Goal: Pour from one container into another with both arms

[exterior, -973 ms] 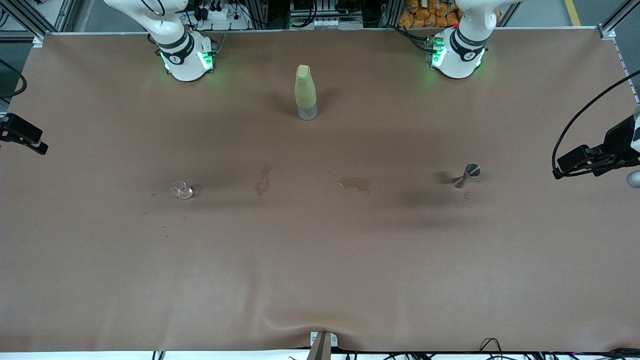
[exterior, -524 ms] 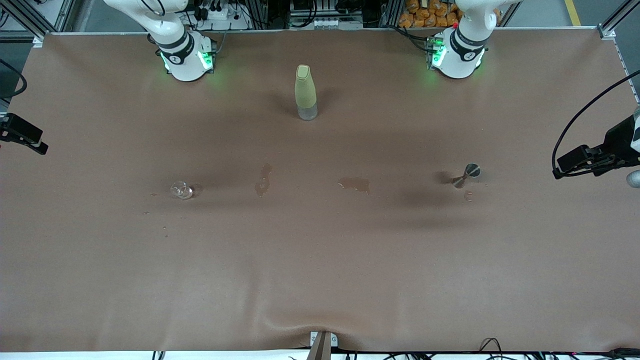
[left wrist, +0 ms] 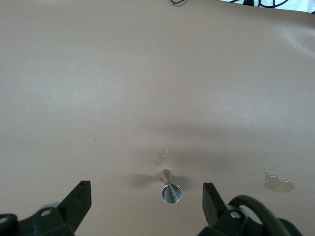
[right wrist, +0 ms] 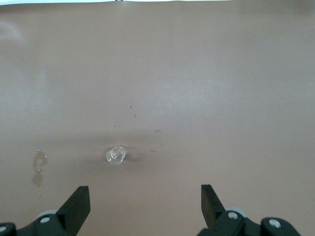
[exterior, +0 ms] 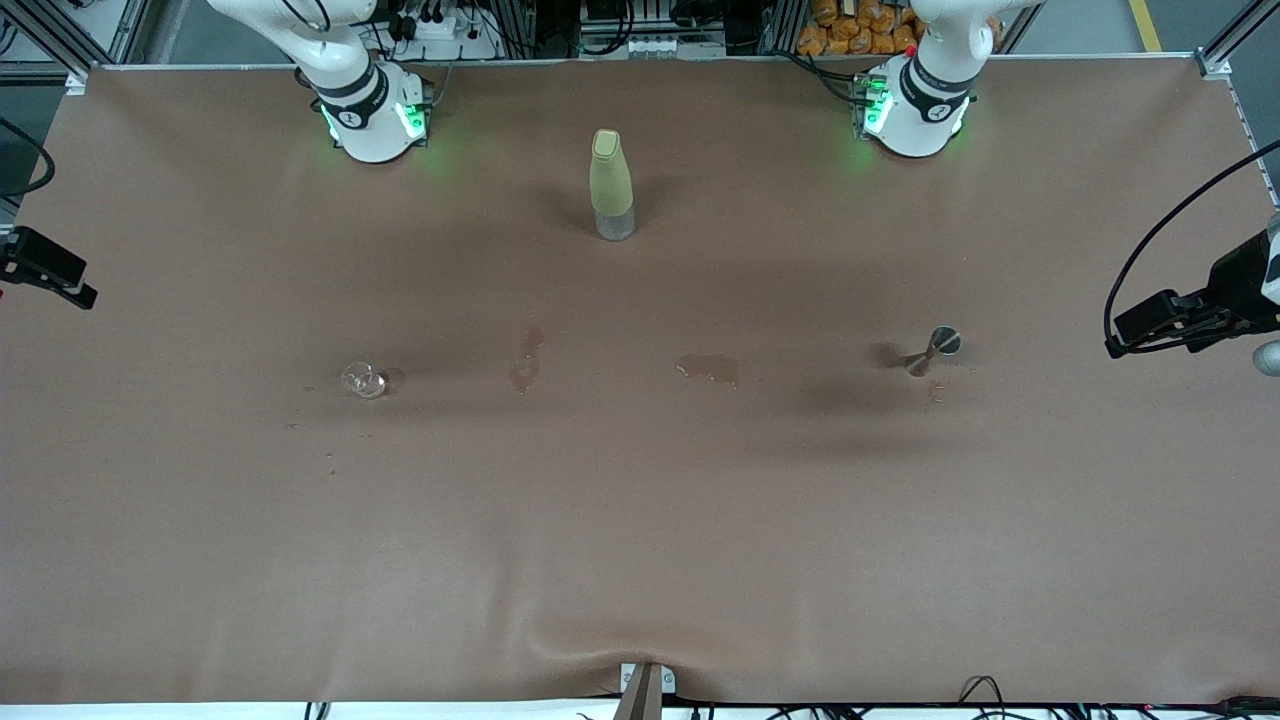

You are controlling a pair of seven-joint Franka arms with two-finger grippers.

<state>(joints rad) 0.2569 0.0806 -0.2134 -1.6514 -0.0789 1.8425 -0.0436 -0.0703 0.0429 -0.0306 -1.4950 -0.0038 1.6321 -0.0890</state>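
Observation:
A small steel jigger (exterior: pixel 935 350) stands on the brown table toward the left arm's end. In the left wrist view the jigger (left wrist: pixel 171 189) lies far below, between the wide-apart fingers of my left gripper (left wrist: pixel 146 192), which is open and empty high over it. A small clear glass (exterior: pixel 363 379) stands toward the right arm's end. My right gripper (right wrist: pixel 144 194) hangs open and empty high over the table beside the glass (right wrist: pixel 116 155). The front view shows the base and the gripper of the left arm (exterior: pixel 915 100) and of the right arm (exterior: pixel 365 110).
A tall yellow-green bottle (exterior: pixel 611 185) stands upright between the two bases. Two wet spills (exterior: pixel 709 369) (exterior: pixel 527 360) lie between the glass and the jigger. Droplets dot the cloth round both vessels. My black grippers (exterior: pixel 1190 310) (exterior: pixel 45 268) jut in at the table's ends.

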